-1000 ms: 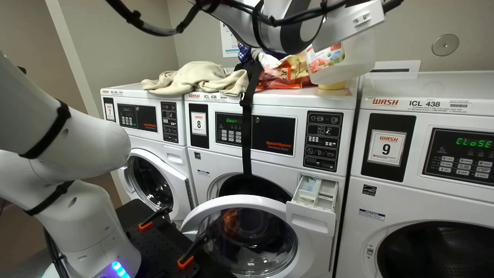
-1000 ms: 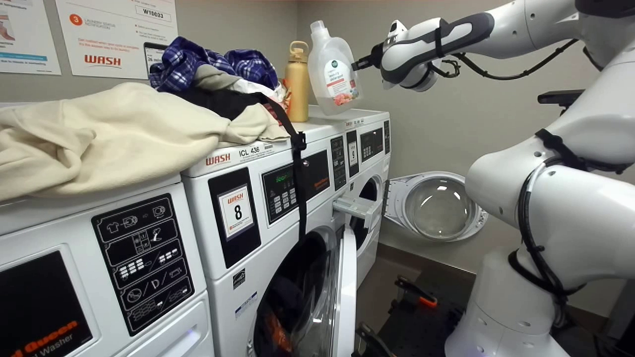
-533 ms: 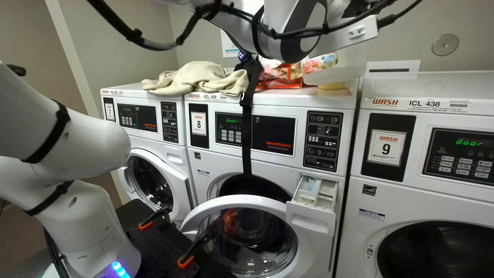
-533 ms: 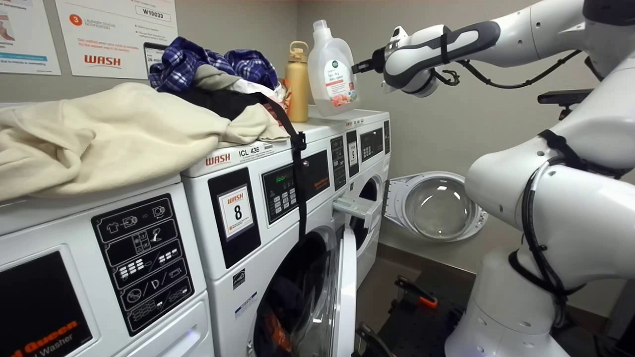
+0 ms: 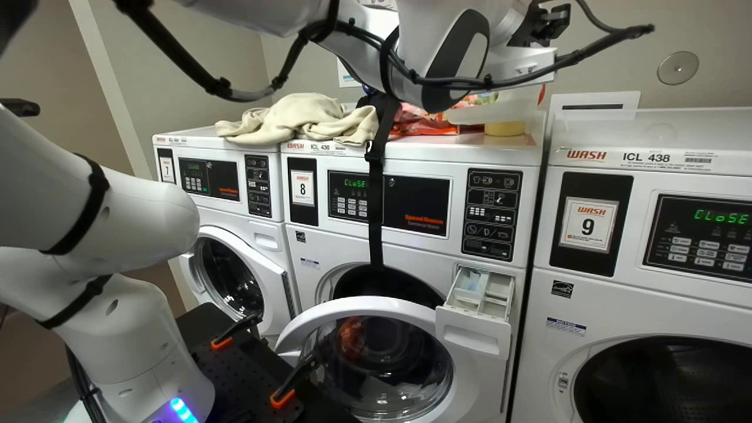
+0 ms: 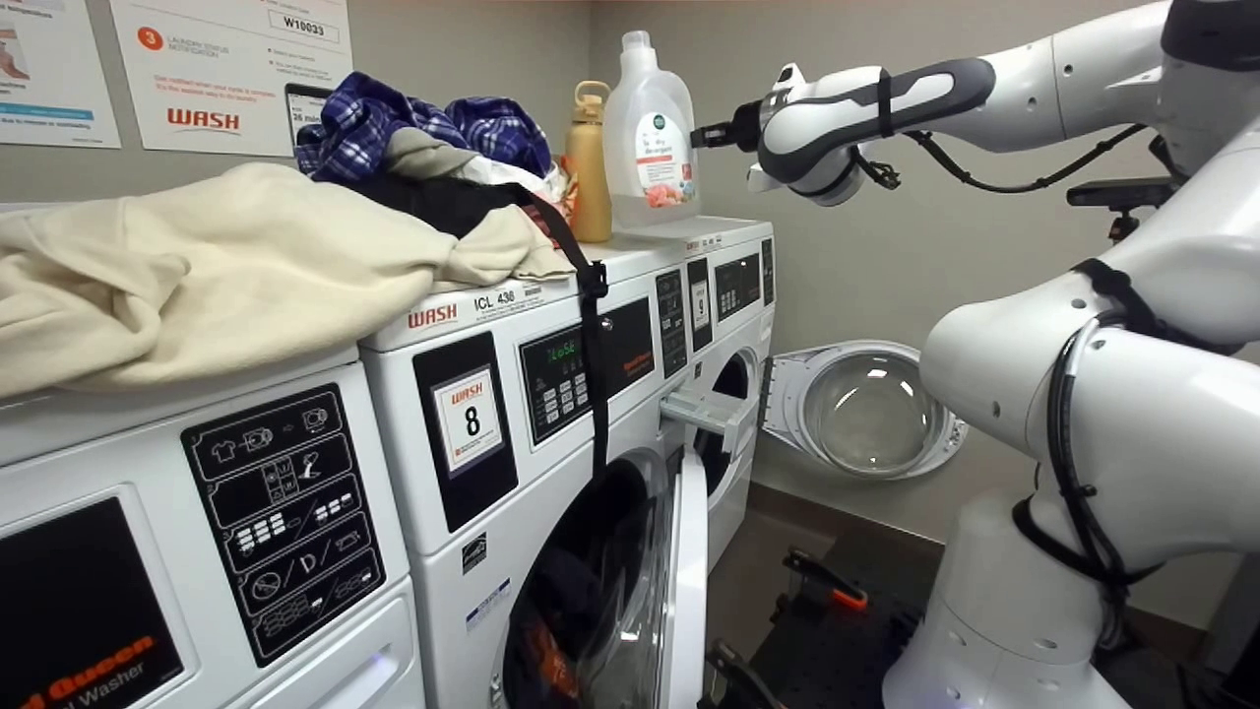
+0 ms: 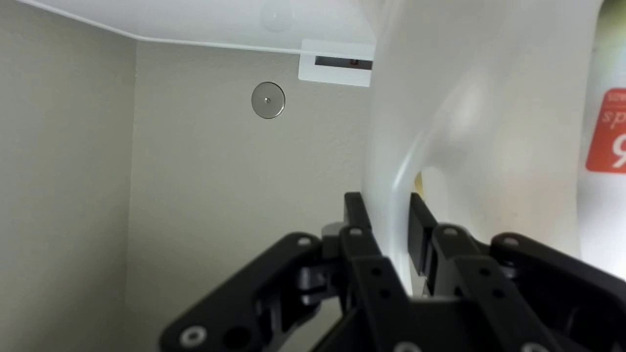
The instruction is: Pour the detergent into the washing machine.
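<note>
The detergent jug (image 6: 645, 123), translucent white with a floral label, hangs upright in the air near the top of washing machine 8; its lower part also shows in an exterior view (image 5: 514, 111). My gripper (image 7: 384, 210) is shut on the jug's side handle (image 7: 391, 181), a finger on each side; its fingertips also show in an exterior view (image 6: 704, 136). The washing machine (image 5: 317, 244) has its round door (image 5: 367, 304) open and its detergent drawer (image 5: 473, 338) pulled out, below the jug. The machine also shows in an exterior view (image 6: 448, 581).
A yellow-orange bottle (image 6: 591, 187) stands on the machine beside the jug. A cream cloth (image 5: 305, 117) and piled plaid clothes (image 6: 394, 128) lie on top. A black strap (image 5: 376, 205) hangs down the front. Machine 9 (image 5: 540, 294) is alongside, its door (image 6: 871, 414) open.
The jug has swung from slightly tilted to upright and shifted a little left in an exterior view. The wrist has lowered slightly, with the grip kept on the handle.
</note>
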Action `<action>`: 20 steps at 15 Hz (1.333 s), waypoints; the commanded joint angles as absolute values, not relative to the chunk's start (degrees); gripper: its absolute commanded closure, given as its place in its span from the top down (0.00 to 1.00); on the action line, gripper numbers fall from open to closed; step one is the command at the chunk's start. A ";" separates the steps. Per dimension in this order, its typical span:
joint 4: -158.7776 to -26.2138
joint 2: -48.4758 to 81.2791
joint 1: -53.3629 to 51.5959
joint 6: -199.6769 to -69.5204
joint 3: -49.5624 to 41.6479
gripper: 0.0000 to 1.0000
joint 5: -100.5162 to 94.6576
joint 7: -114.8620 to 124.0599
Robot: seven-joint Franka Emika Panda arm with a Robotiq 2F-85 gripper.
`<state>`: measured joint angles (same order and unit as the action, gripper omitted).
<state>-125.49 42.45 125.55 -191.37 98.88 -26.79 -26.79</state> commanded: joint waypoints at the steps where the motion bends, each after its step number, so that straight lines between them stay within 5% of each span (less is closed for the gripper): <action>1: -125.39 44.28 123.46 -196.78 98.99 0.10 -27.35 -22.89; 16: -124.81 48.03 117.58 -199.64 95.38 0.11 -31.29 -21.45; 18: -124.57 47.66 116.79 -199.63 94.73 0.28 -31.27 -21.54; 19: -124.35 47.84 116.58 -199.29 94.66 0.16 -31.40 -21.58; 20: -124.19 47.60 116.17 -199.49 94.45 0.52 -31.29 -21.47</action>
<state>-126.54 47.55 117.89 -197.66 94.35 -30.54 -24.43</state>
